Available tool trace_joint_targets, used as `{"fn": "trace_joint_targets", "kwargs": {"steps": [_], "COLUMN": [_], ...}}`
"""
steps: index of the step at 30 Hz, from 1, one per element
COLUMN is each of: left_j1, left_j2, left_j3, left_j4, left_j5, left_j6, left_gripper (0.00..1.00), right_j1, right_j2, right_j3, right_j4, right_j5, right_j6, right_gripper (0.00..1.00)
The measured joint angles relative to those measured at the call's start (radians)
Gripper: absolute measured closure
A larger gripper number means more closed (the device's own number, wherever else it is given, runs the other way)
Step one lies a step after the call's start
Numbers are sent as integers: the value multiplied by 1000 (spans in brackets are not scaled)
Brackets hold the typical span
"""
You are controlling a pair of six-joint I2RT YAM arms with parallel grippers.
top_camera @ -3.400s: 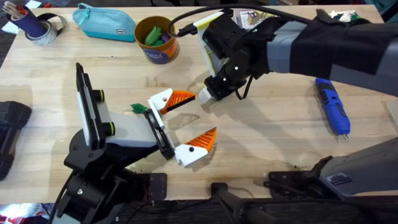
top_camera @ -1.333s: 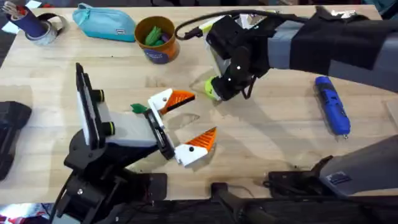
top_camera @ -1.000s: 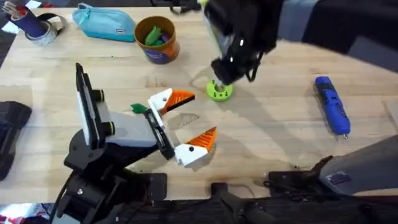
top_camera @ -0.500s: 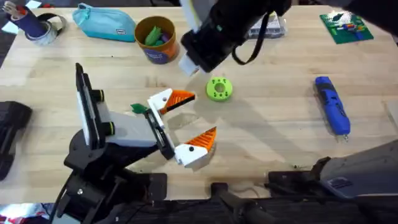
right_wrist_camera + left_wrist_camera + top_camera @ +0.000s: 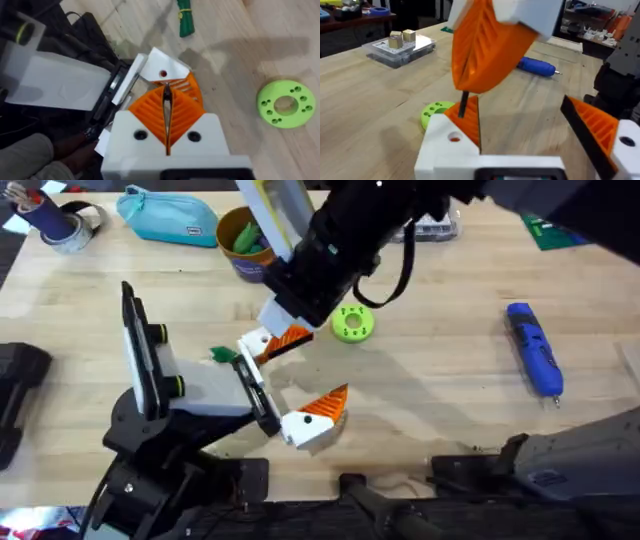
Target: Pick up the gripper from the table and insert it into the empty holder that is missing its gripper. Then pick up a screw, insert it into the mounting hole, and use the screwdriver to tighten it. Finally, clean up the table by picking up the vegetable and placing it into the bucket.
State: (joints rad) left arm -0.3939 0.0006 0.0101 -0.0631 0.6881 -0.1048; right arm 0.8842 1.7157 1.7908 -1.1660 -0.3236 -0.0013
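Note:
The holder (image 5: 205,392) stands at the lower left on its black stand. Its two white fingers with orange pads (image 5: 292,336) are spread apart as my left gripper (image 5: 517,102), open. My right gripper (image 5: 280,315) hangs just over the far finger, shut on a thin dark screw (image 5: 464,103) that points down beside the mounting hole (image 5: 162,74). The green screw disc (image 5: 352,323) lies just right of it. The blue screwdriver (image 5: 533,360) rests at the right. A small green vegetable (image 5: 222,354) lies by the holder. The bucket (image 5: 243,250) is partly hidden behind the right arm.
A teal pouch (image 5: 168,217) and a dark blue cup (image 5: 55,222) sit at the back left. A clear box (image 5: 400,46) and a green board (image 5: 548,228) sit at the back right. The table's middle right is bare wood.
The right arm dipped onto the green disc, lifted off it and swung left. It now hovers over the holder's far finger with the screw in its pads.

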Motion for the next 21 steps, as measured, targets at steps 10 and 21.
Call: {"fn": "trace_joint_targets", "kwargs": {"steps": [10,21], "left_j1": [0,0], "left_j2": [0,0], "left_j3": [0,0], "left_j4": [0,0], "left_j5": [0,0], "left_j6": [0,0], "left_gripper": [10,10], "right_j1": [28,35], "right_j2": [1,23], "right_j3": [0,0], "right_j4": [53,29], "right_j5": [-7,5], "right_j6": [0,0], "right_gripper": [995,995]}}
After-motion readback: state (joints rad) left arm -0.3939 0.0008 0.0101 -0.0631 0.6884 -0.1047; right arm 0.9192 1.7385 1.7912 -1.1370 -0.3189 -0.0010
